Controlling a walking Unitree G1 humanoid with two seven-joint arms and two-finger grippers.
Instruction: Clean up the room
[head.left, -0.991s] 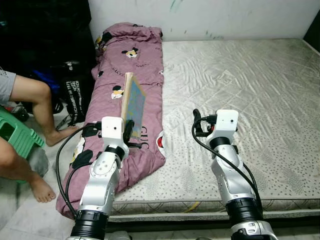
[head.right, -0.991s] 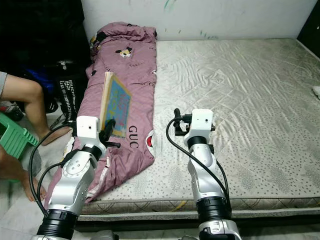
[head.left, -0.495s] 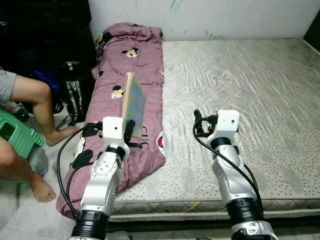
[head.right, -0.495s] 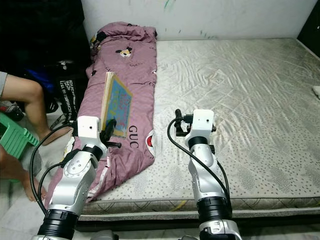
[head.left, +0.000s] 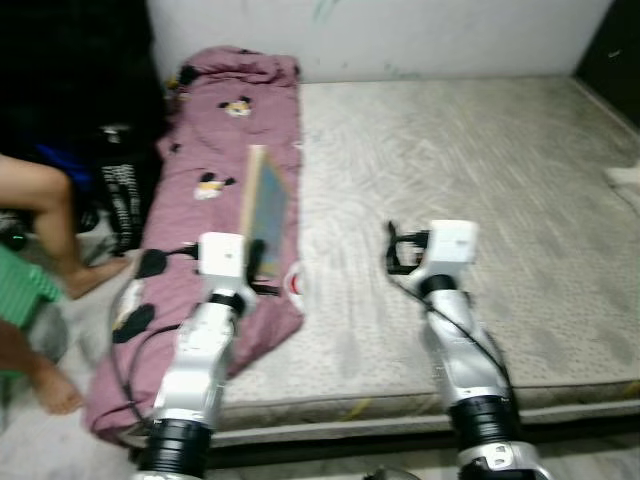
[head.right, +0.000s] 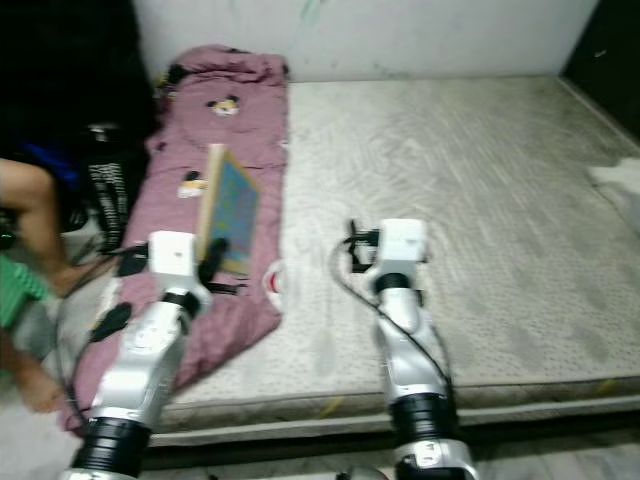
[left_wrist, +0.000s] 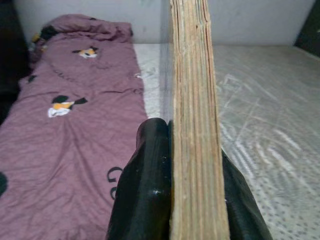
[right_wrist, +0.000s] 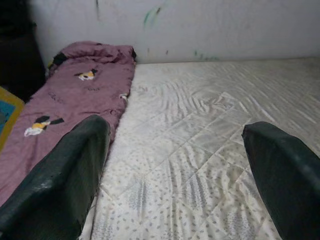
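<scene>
Your left gripper (left_wrist: 195, 200) has its black fingers (left_wrist: 145, 190) pinched shut on a thin, flat book (head.left: 266, 205), its page edges showing as a worn tan stack. It stands on edge above the wrinkled purple blanket (head.left: 215, 150) with cartoon prints, blue cover facing the mattress, long axis upright. Your right gripper (right_wrist: 175, 165) hovers wide open and empty over the quilted, pale mattress (head.left: 480, 170). A person's bare leg (head.left: 50, 215) shows at your left.
</scene>
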